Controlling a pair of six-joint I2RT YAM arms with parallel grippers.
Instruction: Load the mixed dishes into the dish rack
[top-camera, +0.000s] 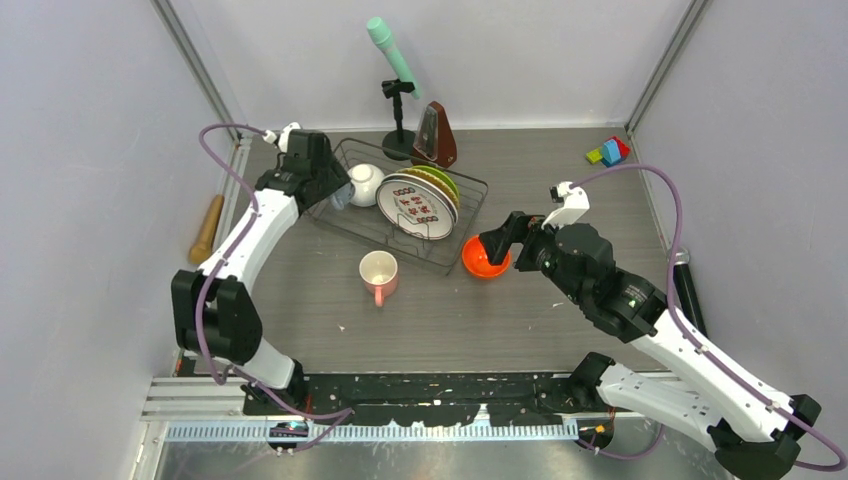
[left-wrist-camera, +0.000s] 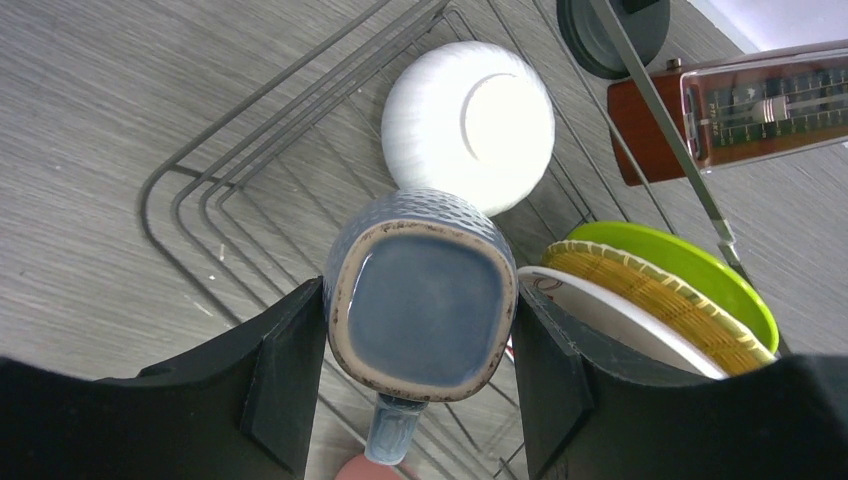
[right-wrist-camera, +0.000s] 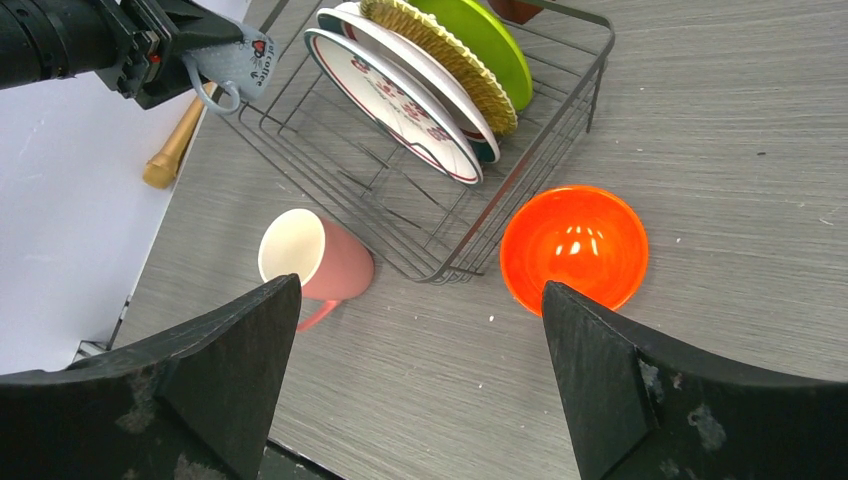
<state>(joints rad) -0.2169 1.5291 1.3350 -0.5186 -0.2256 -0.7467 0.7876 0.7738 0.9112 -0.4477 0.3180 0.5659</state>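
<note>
The dark wire dish rack (top-camera: 472, 215) holds a white bowl (top-camera: 366, 183) upside down. Beside the bowl stand four plates on edge: two white teal-rimmed (top-camera: 415, 208), one tan (left-wrist-camera: 650, 300) and one lime-green (top-camera: 442, 180). My left gripper (left-wrist-camera: 420, 295) is shut on the small grey-blue mug (left-wrist-camera: 420, 300), base towards the camera, over the rack's left corner next to the white bowl (left-wrist-camera: 470, 125). The pink mug (top-camera: 378, 273) rests on the table in front of the rack. The orange-red bowl (top-camera: 483, 260) sits upright at the rack's right corner. My right gripper (right-wrist-camera: 420, 292) hovers open above the table, with the orange-red bowl (right-wrist-camera: 575, 245) just ahead of its right finger.
A metronome (top-camera: 436, 135) and a stand with a teal microphone (top-camera: 392, 55) are behind the rack. A wooden handle (top-camera: 207, 228) lies at the left wall. Coloured blocks (top-camera: 608, 151) sit at the back right. White walls enclose the table.
</note>
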